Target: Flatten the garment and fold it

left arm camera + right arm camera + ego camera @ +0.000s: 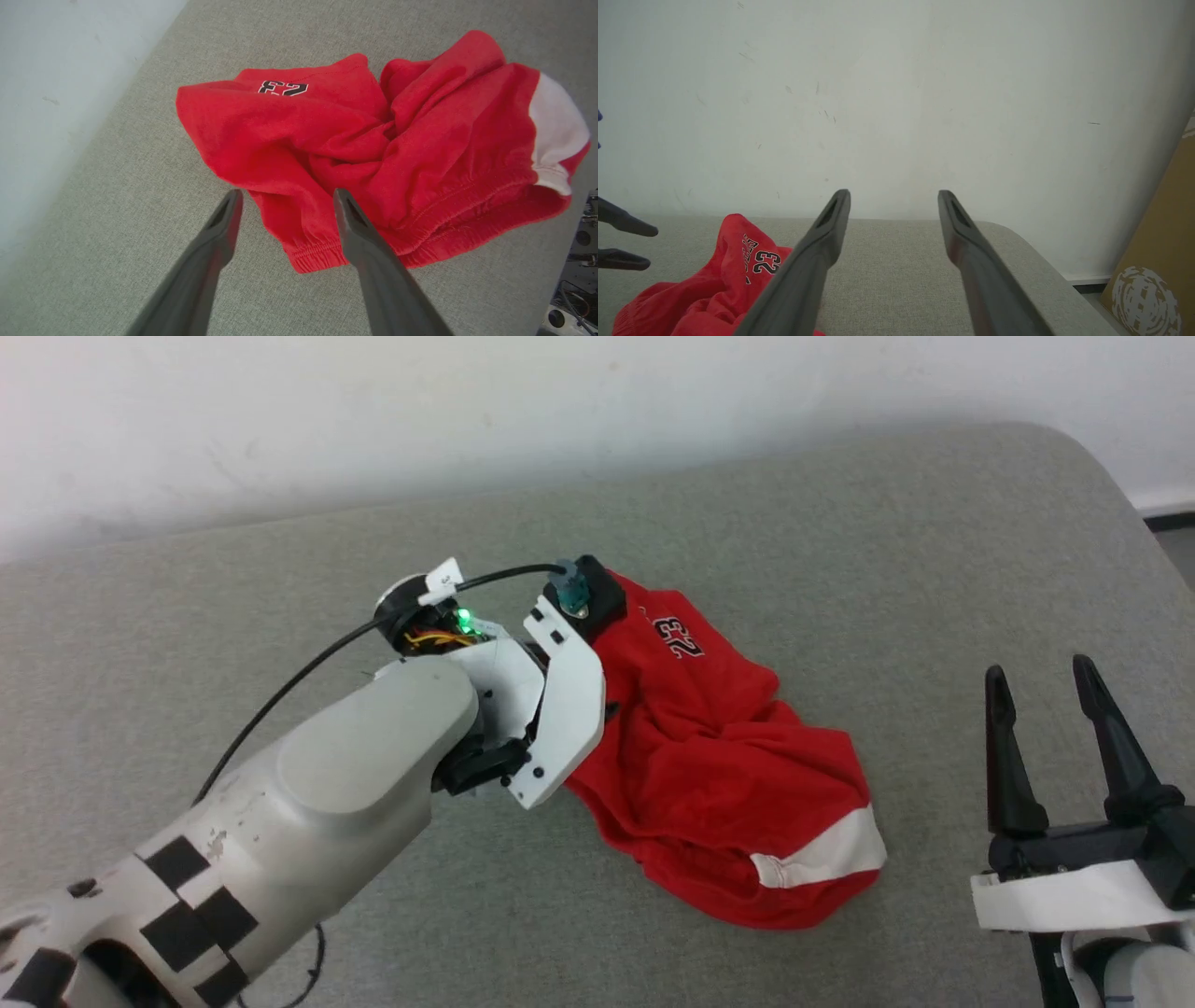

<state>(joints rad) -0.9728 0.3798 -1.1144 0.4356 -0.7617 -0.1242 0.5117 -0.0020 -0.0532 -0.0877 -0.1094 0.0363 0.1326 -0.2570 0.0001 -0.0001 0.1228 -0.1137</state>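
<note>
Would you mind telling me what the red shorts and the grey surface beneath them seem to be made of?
The red shorts: thin, soft, matte cloth, likely a knit, since it bunches into loose folds and gathers at the elastic waistband. The grey surface: seemingly woven upholstery fabric, matte, with a fine heathered weave; its rounded corner may hint at padding underneath.

Likely lab or test room — grey padded surface (840, 523), scuffed bare wall (467, 411), cardboard box (1157, 233).

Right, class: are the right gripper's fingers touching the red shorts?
Apart. The head view shows the right gripper open beside the shorts, with bare grey surface between its fingers and the cloth.
</note>
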